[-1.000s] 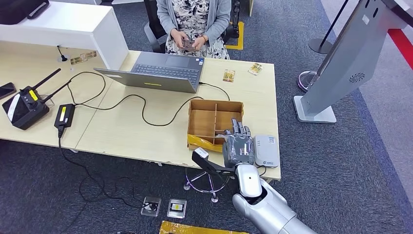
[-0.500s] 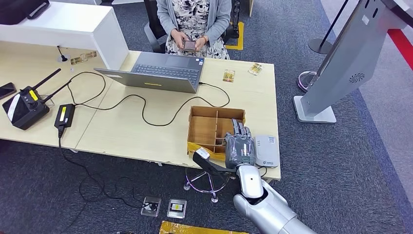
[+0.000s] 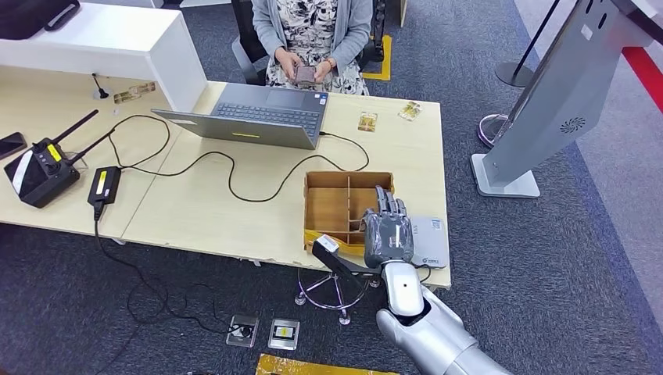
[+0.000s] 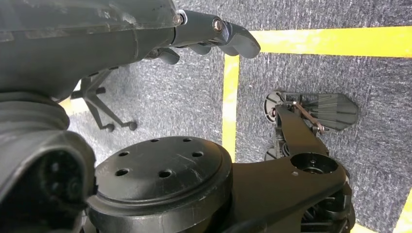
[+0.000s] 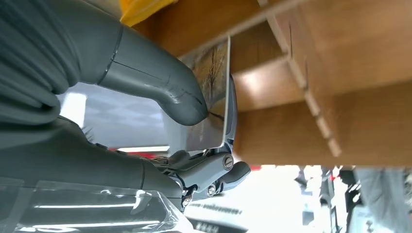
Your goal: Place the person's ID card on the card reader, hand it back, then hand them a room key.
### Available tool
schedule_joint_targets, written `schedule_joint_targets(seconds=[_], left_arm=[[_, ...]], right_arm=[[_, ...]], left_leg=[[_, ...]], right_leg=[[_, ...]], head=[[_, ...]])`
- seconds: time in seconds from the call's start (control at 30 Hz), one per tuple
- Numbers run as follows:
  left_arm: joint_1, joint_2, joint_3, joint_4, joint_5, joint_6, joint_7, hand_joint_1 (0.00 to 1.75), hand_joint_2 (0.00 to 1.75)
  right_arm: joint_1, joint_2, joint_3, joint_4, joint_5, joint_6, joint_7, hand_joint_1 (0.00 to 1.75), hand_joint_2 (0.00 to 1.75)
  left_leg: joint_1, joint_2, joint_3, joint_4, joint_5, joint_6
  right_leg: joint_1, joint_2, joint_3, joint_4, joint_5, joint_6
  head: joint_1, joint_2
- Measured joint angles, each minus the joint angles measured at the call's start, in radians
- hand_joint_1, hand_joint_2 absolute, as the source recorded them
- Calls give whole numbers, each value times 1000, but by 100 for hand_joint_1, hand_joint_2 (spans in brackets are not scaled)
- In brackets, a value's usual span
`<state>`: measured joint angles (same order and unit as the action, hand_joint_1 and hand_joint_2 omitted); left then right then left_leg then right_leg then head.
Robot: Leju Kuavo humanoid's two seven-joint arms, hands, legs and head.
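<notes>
My right hand [image 3: 388, 234] hovers over the near right compartments of a wooden divider box [image 3: 336, 199] on the table. In the right wrist view its thumb [image 5: 160, 87] and fingers pinch a card [image 5: 216, 63] printed with a picture, held on edge beside the box's wooden wall [image 5: 340, 73]. The pale grey card reader [image 3: 430, 242] lies just right of the hand, by the table's near right corner. My left hand [image 4: 214, 34] hangs above the carpet and holds nothing. Across the table sits a person [image 3: 311, 31], both hands around a small dark object [image 3: 304, 73].
An open laptop [image 3: 262, 117] stands before the person, its cable looping over the table [image 3: 203, 211]. Two small cards [image 3: 367, 121] [image 3: 410, 110] lie at the far right. A black radio unit [image 3: 35, 172] and a power brick [image 3: 102, 186] sit left. A grey kiosk [image 3: 547, 94] stands right.
The wooden box has slid slightly toward the table's near edge. My right hand has edged right and a little farther over the box.
</notes>
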<state>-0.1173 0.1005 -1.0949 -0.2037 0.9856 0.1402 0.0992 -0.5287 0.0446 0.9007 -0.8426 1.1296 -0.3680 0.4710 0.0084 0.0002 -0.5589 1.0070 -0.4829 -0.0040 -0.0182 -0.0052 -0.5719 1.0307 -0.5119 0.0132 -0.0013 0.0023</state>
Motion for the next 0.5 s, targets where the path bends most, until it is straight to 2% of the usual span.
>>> schedule_joint_targets(seconds=[0.17, 0.37, 0.5], left_arm=[[-8, 0, -1, 0, -15, -3, -2, 0, 0], [-13, 0, -1, 0, -18, -4, -2, 0, 0], [-23, -1, -2, 0, -16, -6, -3, 0, 0]], right_arm=[[-85, -23, -32, -108, 114, 56, 25, 175, 175], [-115, -29, -40, -141, 137, 75, 26, 175, 175], [-217, -47, -57, -234, 170, 137, 26, 175, 175]], left_leg=[[0, 2, 0, 0, 0, 0], [0, 2, 0, 0, 1, 0], [0, 2, 0, 0, 1, 0]], right_leg=[[0, 2, -1, 0, 1, 0], [0, 2, -1, 0, 1, 0], [0, 2, -1, 0, 1, 0]], head=[[0, 0], [0, 0], [0, 0]])
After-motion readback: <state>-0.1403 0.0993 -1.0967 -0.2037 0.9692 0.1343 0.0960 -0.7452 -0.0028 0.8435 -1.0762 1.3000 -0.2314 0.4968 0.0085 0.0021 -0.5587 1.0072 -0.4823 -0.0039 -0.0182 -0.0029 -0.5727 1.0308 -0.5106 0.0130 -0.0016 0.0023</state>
